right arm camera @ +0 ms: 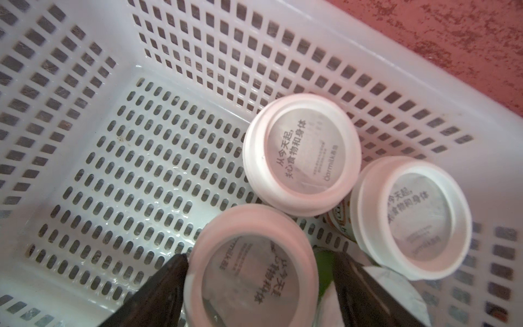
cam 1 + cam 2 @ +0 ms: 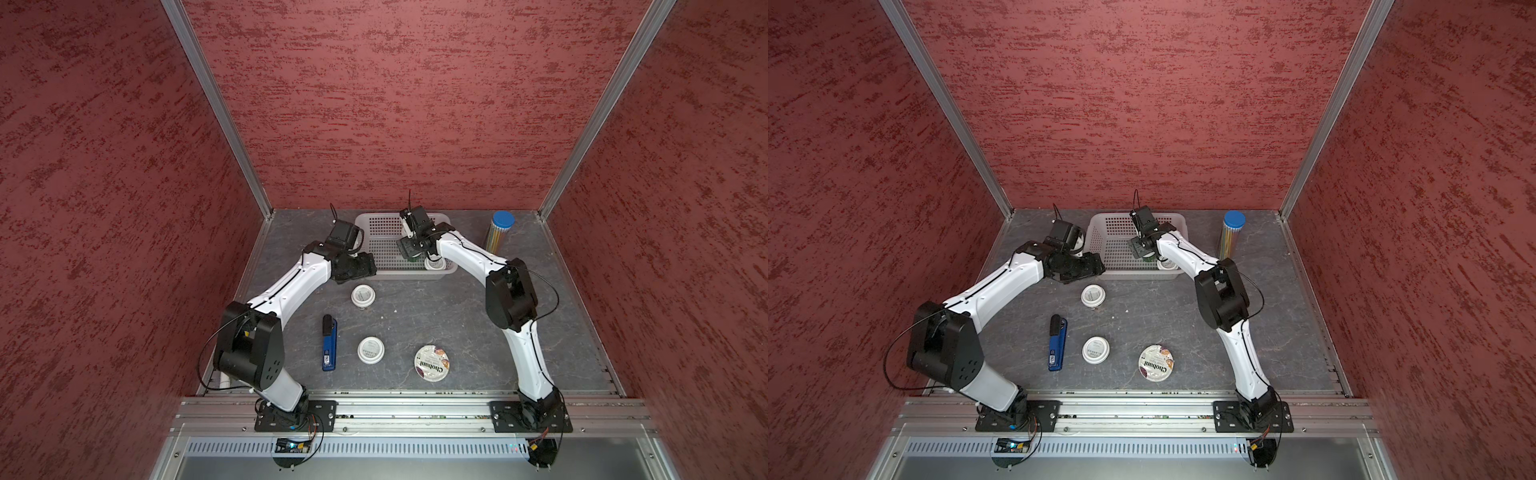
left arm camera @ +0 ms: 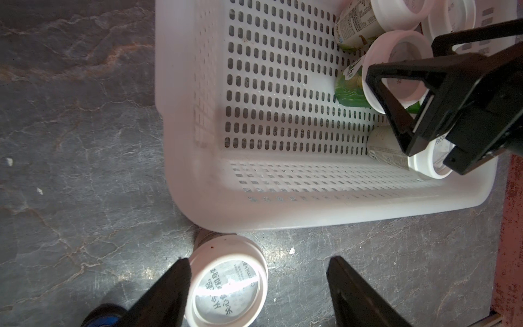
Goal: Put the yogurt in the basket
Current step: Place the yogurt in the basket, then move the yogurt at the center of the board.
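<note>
The pale perforated basket [image 2: 380, 215] [image 3: 181, 113] stands at the back of the table. My right gripper [image 2: 409, 249] [image 1: 260, 256] hangs inside it, open around a white-lidded yogurt cup [image 1: 249, 277]; a gap shows between the lid and one finger. Two more cups [image 1: 301, 154] [image 1: 410, 218] stand beside it, and another lies near the basket's wall [image 3: 435, 161]. My left gripper [image 2: 359, 268] [image 3: 259, 262] is open above the table by the basket's front left corner. A small cup [image 3: 227, 283] [image 2: 363, 296] stands on the table below and in front of its fingers. Nearer the front stand a small cup [image 2: 370, 350] and the Chobani cup [image 2: 432, 363].
A blue and black stapler-like thing [image 2: 329, 343] lies left of the front small cup. A tall blue-capped tube of pencils [image 2: 498, 232] stands right of the basket. Red textured walls close in the table on three sides, and a metal rail runs along the front.
</note>
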You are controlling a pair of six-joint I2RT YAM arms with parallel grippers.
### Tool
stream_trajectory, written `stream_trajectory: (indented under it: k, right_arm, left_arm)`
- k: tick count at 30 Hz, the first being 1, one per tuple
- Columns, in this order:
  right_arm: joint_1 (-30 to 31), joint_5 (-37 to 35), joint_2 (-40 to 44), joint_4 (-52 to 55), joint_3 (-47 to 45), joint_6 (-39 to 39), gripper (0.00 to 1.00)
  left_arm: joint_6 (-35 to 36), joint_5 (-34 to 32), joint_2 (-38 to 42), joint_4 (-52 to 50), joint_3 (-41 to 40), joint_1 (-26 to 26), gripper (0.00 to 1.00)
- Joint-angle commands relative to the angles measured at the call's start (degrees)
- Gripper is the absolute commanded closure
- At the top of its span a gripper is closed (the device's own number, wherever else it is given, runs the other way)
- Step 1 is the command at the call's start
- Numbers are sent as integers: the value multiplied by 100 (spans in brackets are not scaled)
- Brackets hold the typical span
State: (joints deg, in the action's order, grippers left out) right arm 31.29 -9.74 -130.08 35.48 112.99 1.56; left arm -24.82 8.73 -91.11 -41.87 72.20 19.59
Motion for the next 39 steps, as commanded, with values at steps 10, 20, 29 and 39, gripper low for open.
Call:
stream_trajectory:
  k: [10, 20, 29, 39]
  right_arm:
    - [-47, 129, 419, 37, 193, -28, 11]
    - [-27, 663, 960, 330, 50, -278, 13]
    - [396, 983, 3205, 629, -2359, -489, 16]
    - [1877, 944, 5179, 1379, -4659, -1227, 17]
  left_arm:
    - [-14, 20, 76, 179, -63, -42, 20]
    - [-12, 31, 247, 100, -40, -3, 20]
    - [-25, -161, 400, -3, -39, 524, 21]
    - [-129, -338, 598, 86, -208, 922, 21]
